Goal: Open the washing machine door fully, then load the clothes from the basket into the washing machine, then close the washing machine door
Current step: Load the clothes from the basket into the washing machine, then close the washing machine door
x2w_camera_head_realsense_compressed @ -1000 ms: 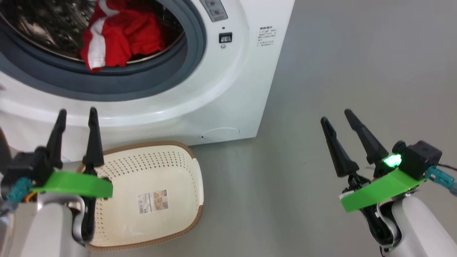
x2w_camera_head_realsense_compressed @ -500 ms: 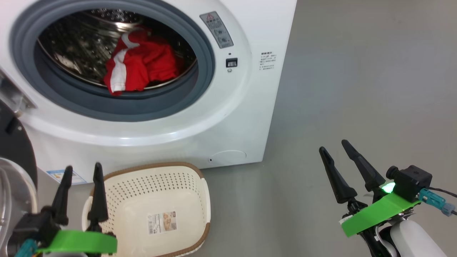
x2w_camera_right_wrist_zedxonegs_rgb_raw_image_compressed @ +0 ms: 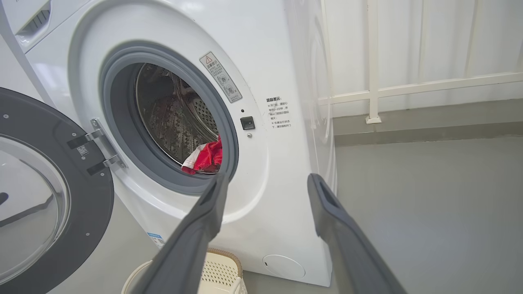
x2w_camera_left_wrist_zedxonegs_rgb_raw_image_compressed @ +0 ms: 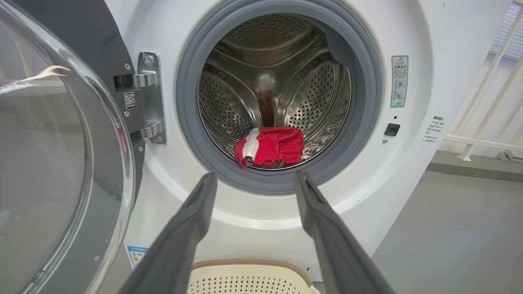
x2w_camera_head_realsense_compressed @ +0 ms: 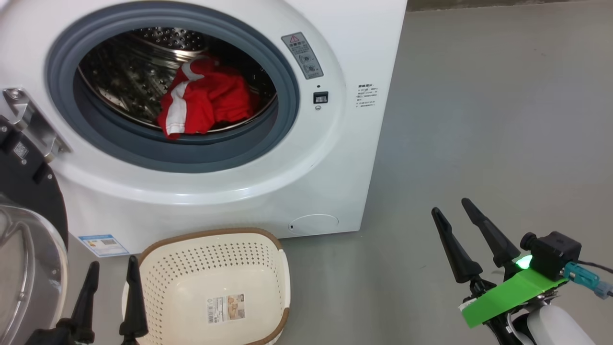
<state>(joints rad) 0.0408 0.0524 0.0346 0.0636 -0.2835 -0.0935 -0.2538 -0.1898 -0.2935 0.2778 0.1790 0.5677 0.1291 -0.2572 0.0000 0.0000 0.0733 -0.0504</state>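
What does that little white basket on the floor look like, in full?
The basket is cream-white plastic, a rounded rectangle with small holes in its walls, a brown woven-look rim and a label on its base. It stands upright and empty on the grey floor, just before the washing machine. The fingers of the left gripper rise beside its left rim; contact cannot be told.

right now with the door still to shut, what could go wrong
The red white-striped clothes lie at the front lip of the steel drum, next to the grey rubber gasket; the glossy black round door could pinch them. The cream perforated plastic basket sits below the opening; an arm swinging the door might knock it.
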